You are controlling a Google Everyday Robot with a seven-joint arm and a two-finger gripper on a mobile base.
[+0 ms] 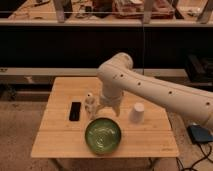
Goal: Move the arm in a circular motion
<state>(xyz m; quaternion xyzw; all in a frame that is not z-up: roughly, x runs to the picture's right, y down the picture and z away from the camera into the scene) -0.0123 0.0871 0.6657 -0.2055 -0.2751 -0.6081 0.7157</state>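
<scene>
now the arm [150,85] is reaching in from 3 o'clock and bending down over the counter [50,140]. its claw [109,113] is hanging above the green bowl [103,136], gaping open and holding nothing. nothing is showing how much circling is done. a white cup [137,113] at its 3 o'clock, and a small bottle [90,102] and black phone [75,111] at 9 o'clock, are sitting near, so swinging low is risking a bump.

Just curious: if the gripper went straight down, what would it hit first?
The gripper hangs over the wooden table; likely the inside of the green bowl.
</scene>
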